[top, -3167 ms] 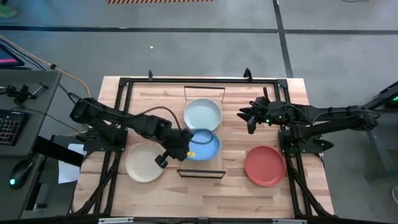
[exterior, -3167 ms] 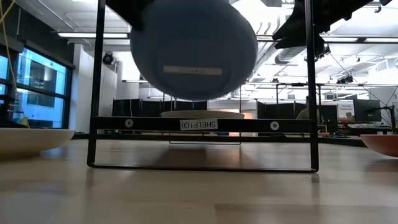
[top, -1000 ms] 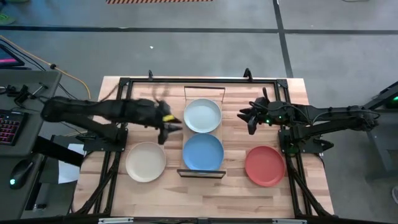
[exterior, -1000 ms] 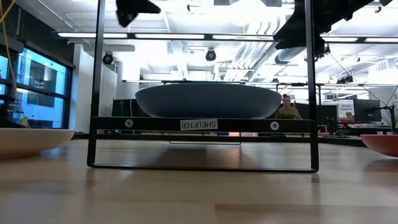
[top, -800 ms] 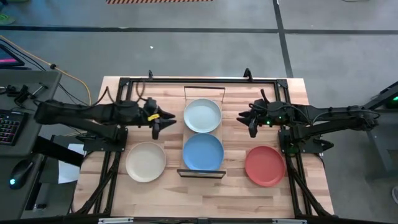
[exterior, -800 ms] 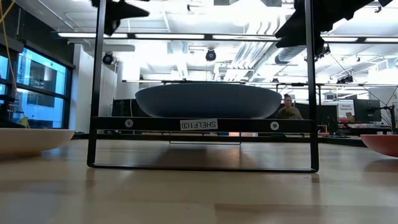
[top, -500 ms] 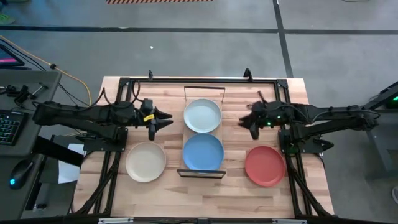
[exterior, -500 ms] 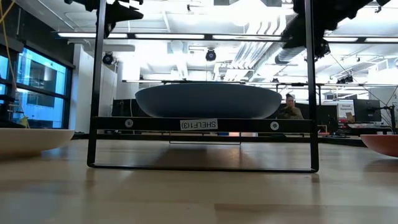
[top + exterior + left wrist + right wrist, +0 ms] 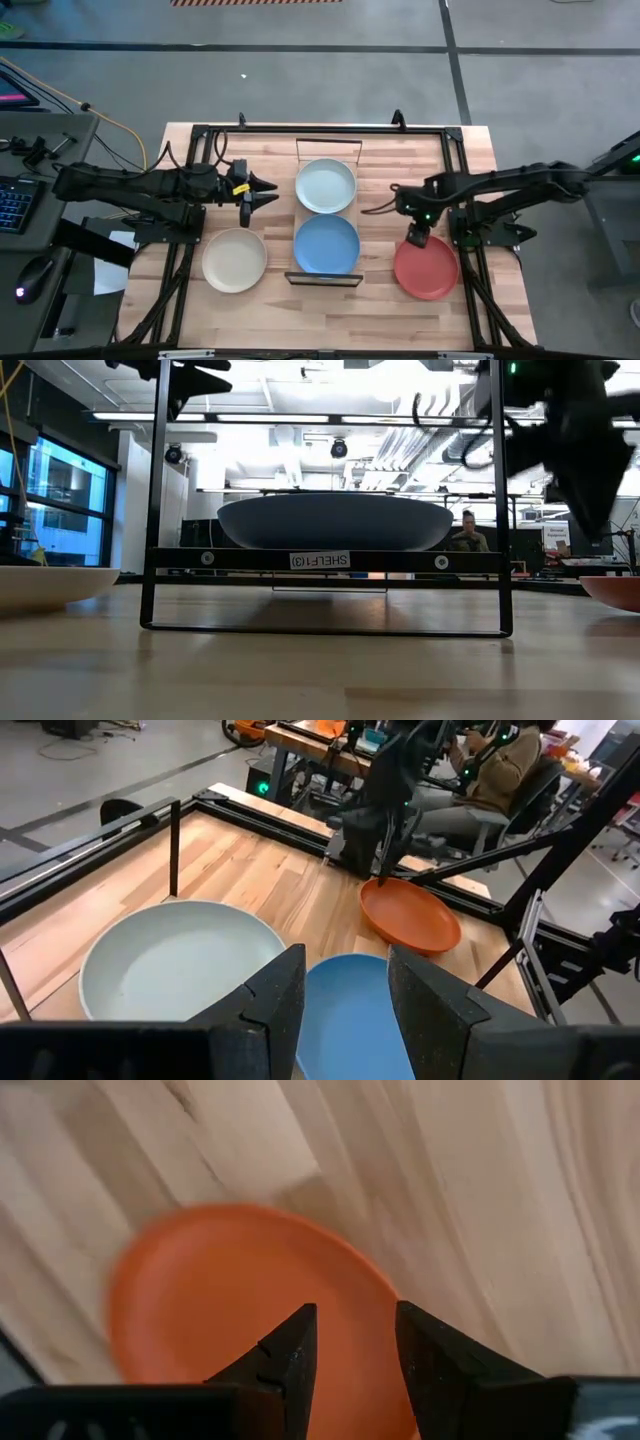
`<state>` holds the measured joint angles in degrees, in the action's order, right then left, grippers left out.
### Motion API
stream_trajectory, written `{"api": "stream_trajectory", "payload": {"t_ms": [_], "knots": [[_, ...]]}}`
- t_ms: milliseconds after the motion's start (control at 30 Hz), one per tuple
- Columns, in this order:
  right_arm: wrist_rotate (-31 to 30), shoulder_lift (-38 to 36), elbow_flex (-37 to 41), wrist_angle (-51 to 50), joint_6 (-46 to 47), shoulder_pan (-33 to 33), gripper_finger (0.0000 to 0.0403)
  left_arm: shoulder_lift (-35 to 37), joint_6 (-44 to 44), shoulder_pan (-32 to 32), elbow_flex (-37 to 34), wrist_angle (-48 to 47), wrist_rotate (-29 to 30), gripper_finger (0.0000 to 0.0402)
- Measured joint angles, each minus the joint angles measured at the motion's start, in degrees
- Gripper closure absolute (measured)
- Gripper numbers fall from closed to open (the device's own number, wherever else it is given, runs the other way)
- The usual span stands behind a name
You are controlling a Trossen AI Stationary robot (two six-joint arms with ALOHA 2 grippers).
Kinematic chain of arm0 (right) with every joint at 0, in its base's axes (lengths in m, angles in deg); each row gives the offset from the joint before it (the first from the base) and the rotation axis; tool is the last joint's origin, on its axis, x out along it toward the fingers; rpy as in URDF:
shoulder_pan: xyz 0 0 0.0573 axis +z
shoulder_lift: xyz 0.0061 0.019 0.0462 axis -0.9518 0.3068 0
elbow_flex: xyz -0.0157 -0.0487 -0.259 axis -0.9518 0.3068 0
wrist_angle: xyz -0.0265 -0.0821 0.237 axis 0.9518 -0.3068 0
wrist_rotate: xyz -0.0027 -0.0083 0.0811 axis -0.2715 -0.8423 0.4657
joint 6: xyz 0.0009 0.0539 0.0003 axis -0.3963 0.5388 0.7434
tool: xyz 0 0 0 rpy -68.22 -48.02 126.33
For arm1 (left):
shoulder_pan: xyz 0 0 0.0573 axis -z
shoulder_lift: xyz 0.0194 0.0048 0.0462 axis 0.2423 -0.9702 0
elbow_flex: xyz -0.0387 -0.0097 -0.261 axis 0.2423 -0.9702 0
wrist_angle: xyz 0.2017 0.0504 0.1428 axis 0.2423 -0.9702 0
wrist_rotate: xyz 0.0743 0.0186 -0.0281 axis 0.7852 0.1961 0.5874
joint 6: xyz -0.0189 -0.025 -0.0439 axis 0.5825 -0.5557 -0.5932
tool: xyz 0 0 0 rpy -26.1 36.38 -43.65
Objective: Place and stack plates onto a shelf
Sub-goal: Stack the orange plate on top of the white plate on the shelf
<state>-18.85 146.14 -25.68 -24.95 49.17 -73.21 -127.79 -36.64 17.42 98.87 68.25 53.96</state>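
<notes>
The shelf (image 9: 302,216) stands mid-table and carries a pale plate (image 9: 325,186) at its far end and a blue plate (image 9: 326,244) at its near end, each resting on its base. A cream plate (image 9: 234,260) lies on the table left of the shelf, a red plate (image 9: 426,266) to the right. My left gripper (image 9: 262,193) hangs open left of the pale plate, holding nothing. My right gripper (image 9: 415,240) is open and points down above the red plate's (image 9: 250,1310) far-left rim, clear of it.
Black frame rails (image 9: 320,130) run along the table's far edge and down both sides. The shelf's wire end frames (image 9: 155,500) stand tall at both short ends. Bare wood lies near the front edge. A person (image 9: 465,535) sits in the room behind.
My right gripper has swung from beside the shelf's far end toward the table's near edge and down, tipping to point down over the red plate. My left gripper has drawn back from the shelf toward the table's left edge, then held still. The blue plate, held tilted by my left gripper before, now lies flat on the shelf's near end; the other plates have not moved.
</notes>
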Motion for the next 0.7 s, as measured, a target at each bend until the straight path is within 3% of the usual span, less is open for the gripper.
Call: {"api": "stream_trajectory", "payload": {"t_ms": [300,700], "knots": [[-0.4,5.3,4.1,0.5,-7.6,0.0,0.0284,0.0,1.8,0.0,0.0,0.0,0.5,0.0268],[0.0,6.6,9.5,5.2,-8.9,0.0,0.0286,0.0,1.8,0.0,0.0,0.0,2.1,0.0268]]}}
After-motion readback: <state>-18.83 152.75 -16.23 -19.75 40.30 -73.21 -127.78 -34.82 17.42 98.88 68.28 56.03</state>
